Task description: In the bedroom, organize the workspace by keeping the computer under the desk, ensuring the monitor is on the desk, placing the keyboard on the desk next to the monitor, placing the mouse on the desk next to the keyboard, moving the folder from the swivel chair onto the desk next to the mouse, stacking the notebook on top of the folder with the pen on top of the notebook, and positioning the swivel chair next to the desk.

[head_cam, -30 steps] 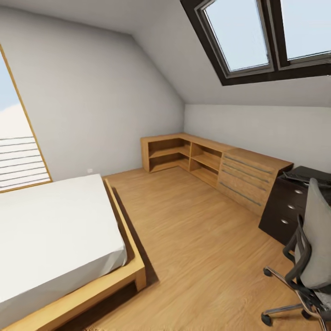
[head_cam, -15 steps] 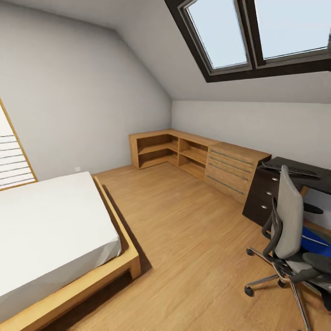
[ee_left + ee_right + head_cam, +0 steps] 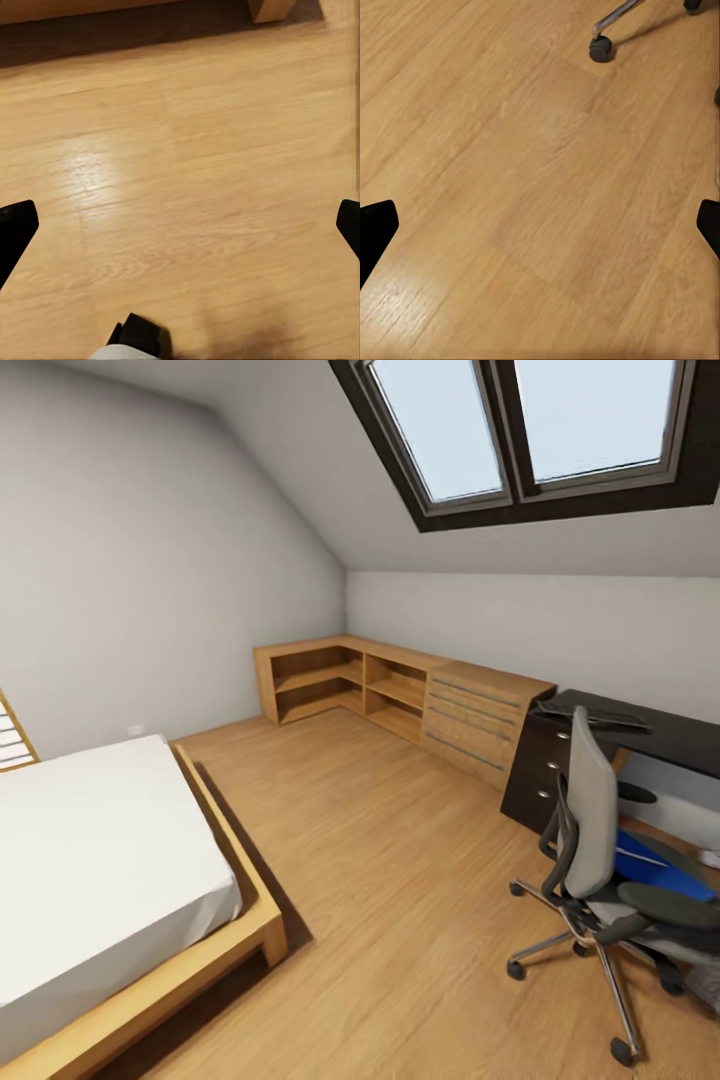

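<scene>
The blue folder [image 3: 655, 857] lies lengthwise across the chair [image 3: 600, 850] seat beside the desk [image 3: 640, 732], well away from both grippers, left gripper [image 3: 180, 225] and right gripper [image 3: 540, 225], each with jaws spread wide over bare floor [image 3: 400, 880].

The right end effector [image 3: 540, 221], fingers spread, hangs over wooden floor [image 3: 532, 180] near a swivel chair [image 3: 601, 46] caster.
</scene>
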Tool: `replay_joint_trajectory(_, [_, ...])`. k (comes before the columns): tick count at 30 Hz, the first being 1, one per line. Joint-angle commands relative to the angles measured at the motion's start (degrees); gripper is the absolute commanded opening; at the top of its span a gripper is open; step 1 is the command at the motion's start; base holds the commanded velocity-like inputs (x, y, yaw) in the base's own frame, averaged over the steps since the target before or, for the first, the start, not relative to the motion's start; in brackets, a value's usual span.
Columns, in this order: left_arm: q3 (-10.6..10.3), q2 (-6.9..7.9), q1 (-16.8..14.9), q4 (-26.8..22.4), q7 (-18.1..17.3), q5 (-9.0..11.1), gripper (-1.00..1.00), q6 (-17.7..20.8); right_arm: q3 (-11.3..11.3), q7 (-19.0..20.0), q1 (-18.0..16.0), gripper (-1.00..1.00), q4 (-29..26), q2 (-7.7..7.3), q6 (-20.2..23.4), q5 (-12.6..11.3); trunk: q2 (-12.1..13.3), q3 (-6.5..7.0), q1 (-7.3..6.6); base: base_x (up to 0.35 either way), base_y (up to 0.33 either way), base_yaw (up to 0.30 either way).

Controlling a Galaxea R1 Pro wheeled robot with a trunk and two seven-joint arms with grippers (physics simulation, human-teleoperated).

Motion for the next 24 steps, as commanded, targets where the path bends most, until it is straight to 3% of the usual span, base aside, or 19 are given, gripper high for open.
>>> replay_joint_trajectory(1, [0.15,-0.01,-0.02,-0.01,0.02,-0.08,1.00,-0.11,-0.19,0.02,-0.05,1.00,0.05,0.02,-0.16,0.02,-0.03,-0.12,0.00,-0.001,0.000,-0.197])
replay_joint_trajectory(24, [0.04,-0.05,-0.02,0.00,-0.07,-0.01,1.00,-0.14,-0.12,0.02,-0.05,1.00,0.05,0.22,-0.24,0.25,-0.03,-1.08,0.00,0.000,0.004,-0.220])
